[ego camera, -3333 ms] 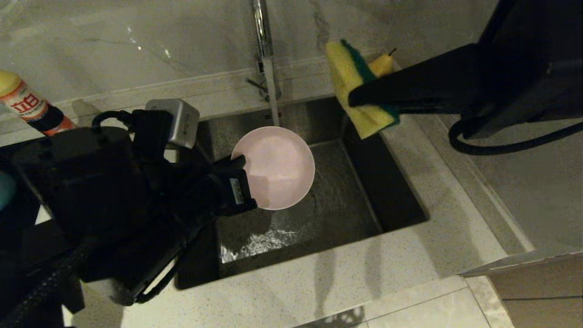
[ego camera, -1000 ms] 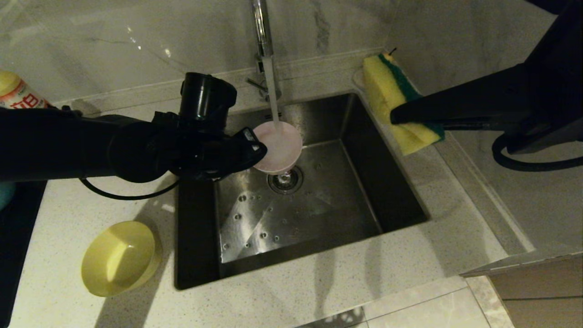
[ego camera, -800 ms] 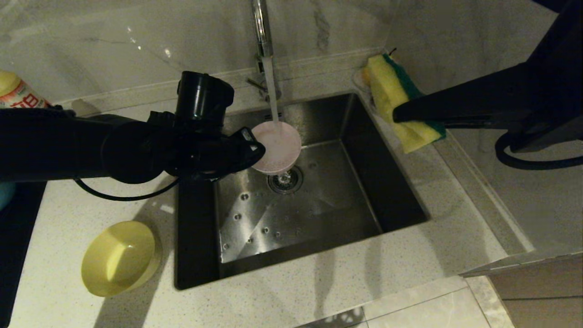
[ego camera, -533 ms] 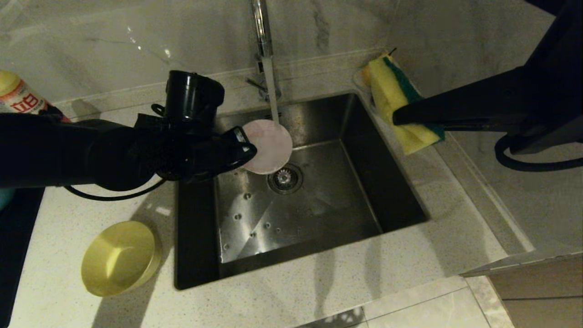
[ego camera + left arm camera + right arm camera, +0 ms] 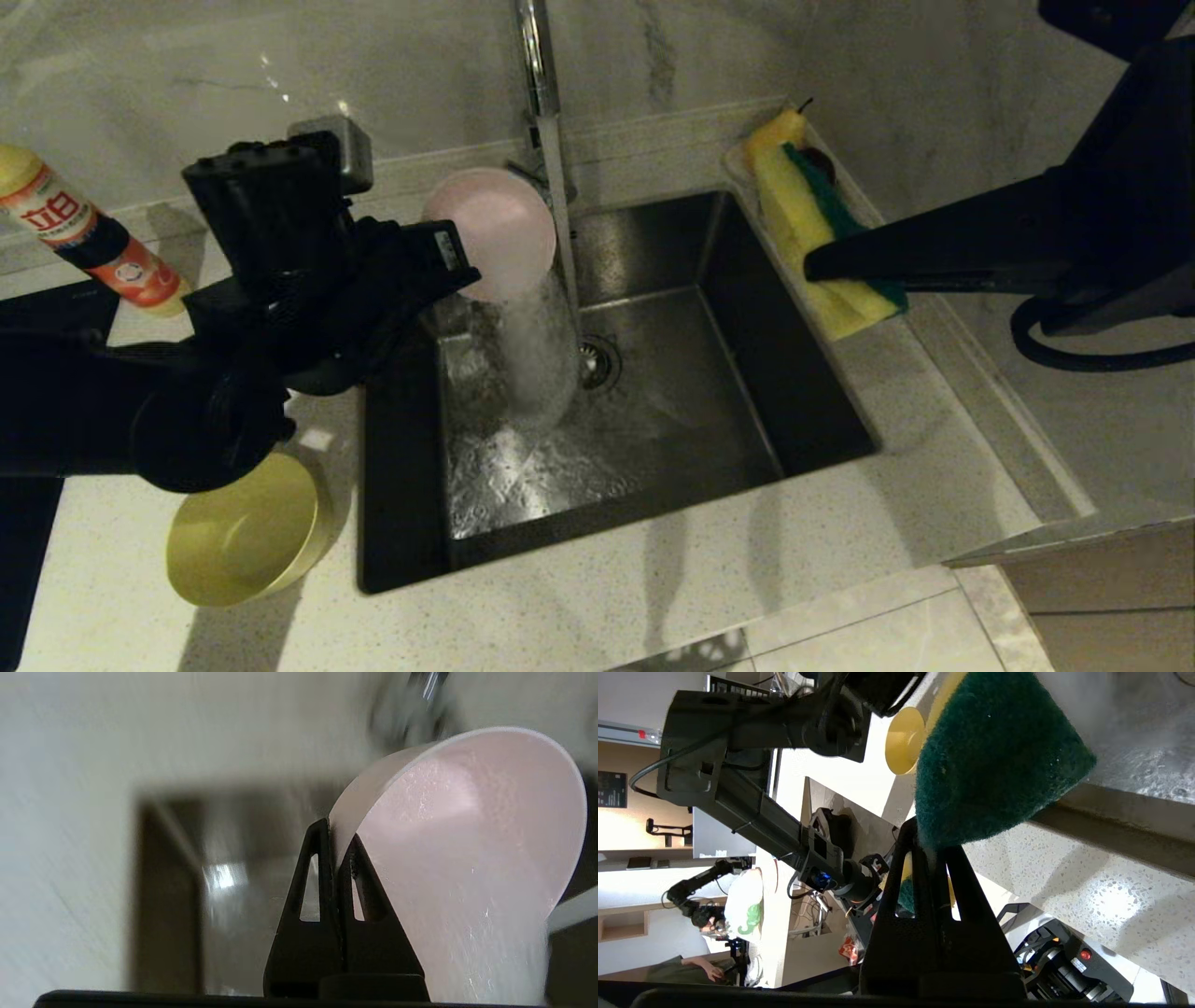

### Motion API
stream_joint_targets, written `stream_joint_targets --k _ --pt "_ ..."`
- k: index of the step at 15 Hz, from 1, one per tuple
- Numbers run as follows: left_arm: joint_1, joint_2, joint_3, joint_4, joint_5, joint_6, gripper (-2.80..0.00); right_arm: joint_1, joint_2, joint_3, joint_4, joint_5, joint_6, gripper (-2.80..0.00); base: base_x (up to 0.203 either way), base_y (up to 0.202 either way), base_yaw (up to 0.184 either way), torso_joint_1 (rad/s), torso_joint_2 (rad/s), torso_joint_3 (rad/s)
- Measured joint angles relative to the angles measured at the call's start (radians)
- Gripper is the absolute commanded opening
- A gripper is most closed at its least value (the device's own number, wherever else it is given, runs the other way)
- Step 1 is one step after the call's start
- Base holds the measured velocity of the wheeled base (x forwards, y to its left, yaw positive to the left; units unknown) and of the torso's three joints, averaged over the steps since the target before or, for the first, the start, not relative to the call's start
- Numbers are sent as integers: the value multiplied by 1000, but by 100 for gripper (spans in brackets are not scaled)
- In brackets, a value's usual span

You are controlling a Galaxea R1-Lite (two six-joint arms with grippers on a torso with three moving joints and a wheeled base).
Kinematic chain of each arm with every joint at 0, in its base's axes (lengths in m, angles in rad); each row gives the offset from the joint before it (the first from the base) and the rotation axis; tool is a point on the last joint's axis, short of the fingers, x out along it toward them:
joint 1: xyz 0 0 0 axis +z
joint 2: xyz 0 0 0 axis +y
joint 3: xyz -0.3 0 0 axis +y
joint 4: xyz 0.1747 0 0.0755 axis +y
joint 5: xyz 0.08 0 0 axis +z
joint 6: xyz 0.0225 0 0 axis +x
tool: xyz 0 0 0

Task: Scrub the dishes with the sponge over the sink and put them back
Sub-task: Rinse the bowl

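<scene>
My left gripper [image 5: 464, 269] is shut on the rim of the pale pink bowl [image 5: 487, 227], held tipped on its side above the sink's [image 5: 803, 411] back left part. Water pours from the bowl into the basin. In the left wrist view the fingers [image 5: 322, 868] pinch the rim of the pink bowl [image 5: 472, 849]. My right gripper [image 5: 810, 266] is shut on the yellow and green sponge [image 5: 794, 201], held over the sink's right rim. The green side of the sponge [image 5: 994, 751] fills the right wrist view above the right gripper [image 5: 931, 847]. A yellow bowl [image 5: 245, 527] sits on the counter at front left.
The tap [image 5: 540, 84] stands behind the sink and runs a thin stream toward the drain [image 5: 597, 362]. A red and white bottle [image 5: 84, 233] stands at the back left. A yellow fruit [image 5: 782, 126] sits behind the sponge. Speckled counter [image 5: 700, 579] lies along the front.
My left arm has moved the pink bowl back and left, out of the tap stream, and tipped it, so water now spills into the sink. The right arm with the sponge has barely moved.
</scene>
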Motion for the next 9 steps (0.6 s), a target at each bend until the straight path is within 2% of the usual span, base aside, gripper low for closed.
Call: stream_joint_targets --k 2,5,8,9 --pt "3 -3 86 -218 -3 106 -280 0 0 4 -1 0 0 -280 0 0 0 0 0 0" --pt "3 -14 176 -476 -21 232 -280 2 0 4 -1 1 -2 -280 0 0 0 0 0 0" --pt "4 -35 234 -658 -80 344 -280 2 0 4 -1 0 -2 -280 0 0 0 0 0 0" --pt "4 -46 253 -667 -90 367 -280 2 1 4 -1 0 -2 -280 0 0 0 0 0 0"
